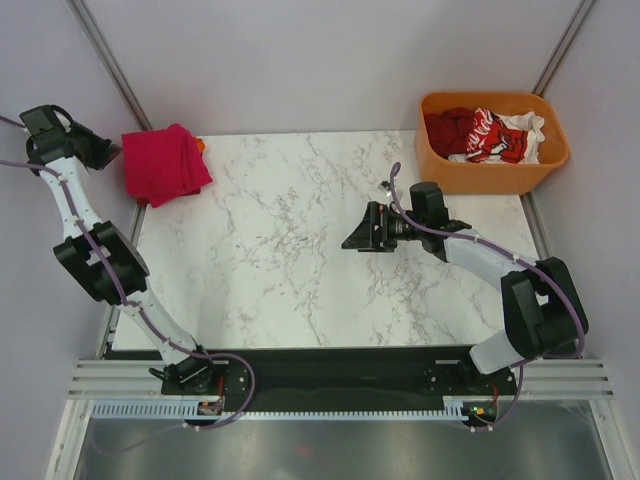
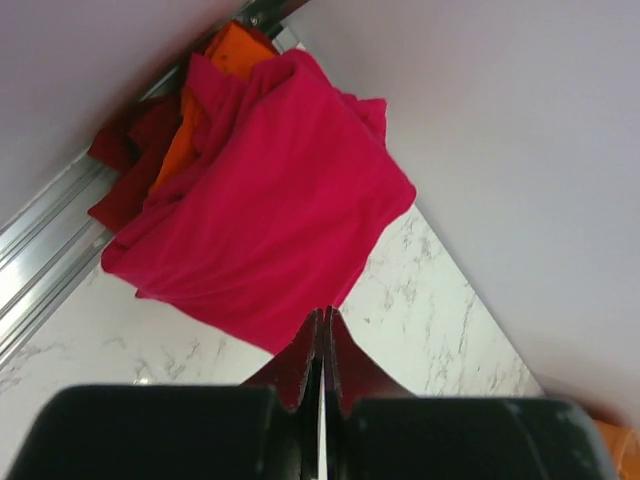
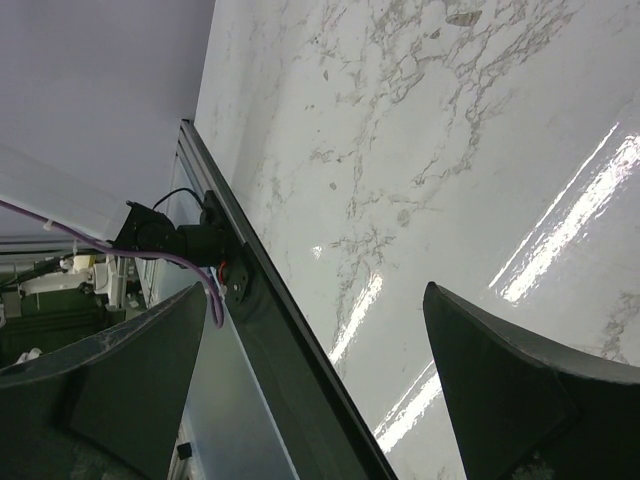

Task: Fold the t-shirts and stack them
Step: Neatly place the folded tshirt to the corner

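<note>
A folded crimson t-shirt (image 1: 163,163) tops a small stack at the table's far left corner, with an orange t-shirt (image 1: 201,145) peeking out beneath it. In the left wrist view the crimson t-shirt (image 2: 270,190) covers orange (image 2: 190,130) and dark red (image 2: 125,170) cloth. My left gripper (image 1: 100,150) hangs just left of the stack. Its tips (image 2: 327,312) are shut with nothing between them, just short of the shirt's edge. My right gripper (image 1: 352,238) hovers open and empty over the table's middle (image 3: 316,290). An orange tub (image 1: 440,170) at the far right holds dark red (image 1: 450,128), red printed (image 1: 490,135) and white (image 1: 525,130) t-shirts.
The marble table (image 1: 300,280) is bounded by pale walls at the back and sides, with metal rails along its left (image 2: 40,260) and near edges. The left arm's base (image 3: 165,235) shows past the table's edge in the right wrist view.
</note>
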You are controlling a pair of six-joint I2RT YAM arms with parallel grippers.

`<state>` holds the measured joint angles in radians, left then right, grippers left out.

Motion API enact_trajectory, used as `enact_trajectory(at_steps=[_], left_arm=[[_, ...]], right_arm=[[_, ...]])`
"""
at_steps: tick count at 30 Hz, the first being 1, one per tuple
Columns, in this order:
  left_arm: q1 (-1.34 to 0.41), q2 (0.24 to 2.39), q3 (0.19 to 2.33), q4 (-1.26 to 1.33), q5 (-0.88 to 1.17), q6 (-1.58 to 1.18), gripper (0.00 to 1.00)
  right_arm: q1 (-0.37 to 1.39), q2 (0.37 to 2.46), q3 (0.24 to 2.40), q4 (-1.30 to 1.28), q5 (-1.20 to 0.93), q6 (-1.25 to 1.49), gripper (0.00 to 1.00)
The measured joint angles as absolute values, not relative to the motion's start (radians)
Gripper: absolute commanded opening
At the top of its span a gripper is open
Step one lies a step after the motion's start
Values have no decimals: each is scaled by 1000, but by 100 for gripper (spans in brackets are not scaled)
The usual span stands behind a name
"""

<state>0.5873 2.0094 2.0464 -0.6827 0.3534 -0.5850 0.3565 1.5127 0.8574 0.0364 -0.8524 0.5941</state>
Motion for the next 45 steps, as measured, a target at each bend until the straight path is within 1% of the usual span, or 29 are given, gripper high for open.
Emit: enact_trajectory(at_steps=[4, 9, 18, 21, 24, 25, 27, 30, 31, 33, 34, 36, 37, 39, 40, 41, 45], left_arm=[[577, 2037, 2060, -629, 353, -628, 2], [538, 2123, 2158, -606, 259, -683, 3], [416, 2468, 2382, -402, 215, -676, 6], [397, 2548, 2399, -365, 208, -683, 7], [391, 2595, 2399, -326, 195, -694, 9], [390, 2605, 2399, -306, 187, -700, 13], [386, 2618, 2404, -275, 177, -718, 18], [379, 2678, 2477, -227, 169, -757, 24], [376, 2705, 2507, -210, 169, -768, 32], [370, 2739, 2536, -167, 170, -781, 42], [368, 2743, 2537, -150, 171, -788, 55], [366, 2744, 2531, -123, 185, -809, 63], [366, 2741, 2523, -105, 191, -820, 69], [364, 2712, 2459, -36, 216, -838, 71], [364, 2696, 2426, -7, 235, -851, 77], [364, 2683, 2402, 17, 250, -863, 78], [363, 2648, 2355, 82, 298, -926, 86]], right_arm=[[356, 1515, 857, 34, -847, 593, 98], [356, 1514, 869, -5, -847, 587, 98], [356, 1479, 901, -54, -837, 562, 98], [356, 1479, 902, -70, -833, 553, 98], [356, 1479, 902, -82, -830, 544, 98], [356, 1479, 902, -86, -829, 540, 98], [356, 1479, 902, -93, -826, 533, 98], [356, 1479, 902, -96, -817, 524, 98], [356, 1479, 902, -99, -813, 521, 98], [356, 1479, 902, -106, -809, 516, 98], [356, 1479, 902, -112, -807, 513, 98], [356, 1479, 902, -120, -804, 507, 98], [356, 1479, 902, -123, -804, 505, 98], [356, 1479, 903, -128, -802, 501, 98], [356, 1479, 904, -130, -802, 500, 98], [356, 1479, 905, -130, -801, 500, 98], [356, 1471, 914, -136, -788, 500, 98]])
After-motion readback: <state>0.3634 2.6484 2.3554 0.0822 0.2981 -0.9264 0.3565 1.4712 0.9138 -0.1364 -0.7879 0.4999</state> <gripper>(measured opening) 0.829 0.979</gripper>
